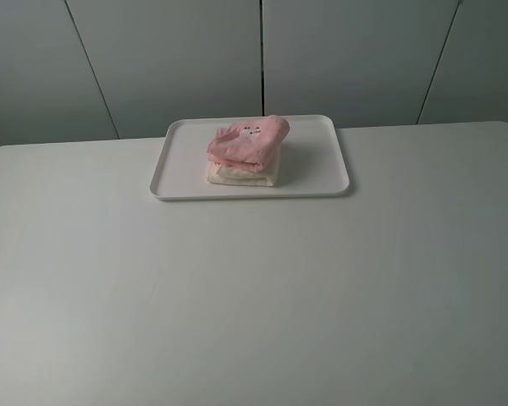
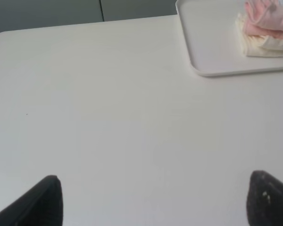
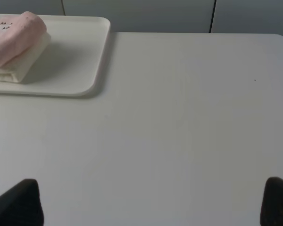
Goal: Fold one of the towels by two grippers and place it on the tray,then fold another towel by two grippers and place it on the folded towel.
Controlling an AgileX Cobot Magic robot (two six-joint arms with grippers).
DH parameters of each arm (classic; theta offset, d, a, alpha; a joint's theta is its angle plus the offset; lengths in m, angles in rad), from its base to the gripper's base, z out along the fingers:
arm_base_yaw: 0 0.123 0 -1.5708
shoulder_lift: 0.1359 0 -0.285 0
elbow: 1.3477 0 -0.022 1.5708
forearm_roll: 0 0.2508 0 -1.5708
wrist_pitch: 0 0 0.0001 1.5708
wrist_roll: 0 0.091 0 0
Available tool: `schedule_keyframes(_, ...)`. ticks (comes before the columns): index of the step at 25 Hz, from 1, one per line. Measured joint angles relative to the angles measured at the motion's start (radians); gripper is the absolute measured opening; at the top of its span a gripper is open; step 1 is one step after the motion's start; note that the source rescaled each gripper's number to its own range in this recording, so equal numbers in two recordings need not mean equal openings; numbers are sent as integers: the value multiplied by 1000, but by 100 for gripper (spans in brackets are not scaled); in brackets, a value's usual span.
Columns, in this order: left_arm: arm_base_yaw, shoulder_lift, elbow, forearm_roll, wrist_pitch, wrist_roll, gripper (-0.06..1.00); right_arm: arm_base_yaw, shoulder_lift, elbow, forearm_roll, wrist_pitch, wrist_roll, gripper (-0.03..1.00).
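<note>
A folded pink towel [image 1: 249, 140] lies on top of a folded cream towel [image 1: 240, 174] on the white tray [image 1: 322, 161] at the back middle of the table. The stack also shows in the left wrist view, pink towel [image 2: 269, 21] over cream towel [image 2: 266, 47], and in the right wrist view, pink towel [image 3: 14, 35] over cream towel [image 3: 21, 63]. Neither gripper appears in the exterior high view. My left gripper [image 2: 153, 200] is open and empty above bare table, well short of the tray [image 2: 212, 52]. My right gripper [image 3: 153, 202] is open and empty, also away from the tray [image 3: 80, 56].
The white table [image 1: 254, 288] runs wide in front of the tray. Grey wall panels [image 1: 262, 51] stand behind the table's far edge.
</note>
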Motion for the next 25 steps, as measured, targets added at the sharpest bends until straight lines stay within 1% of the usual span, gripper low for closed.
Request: schedule_keyframes(25,0,0,0,3,0,4,100,0,0,0,2,0,0,100)
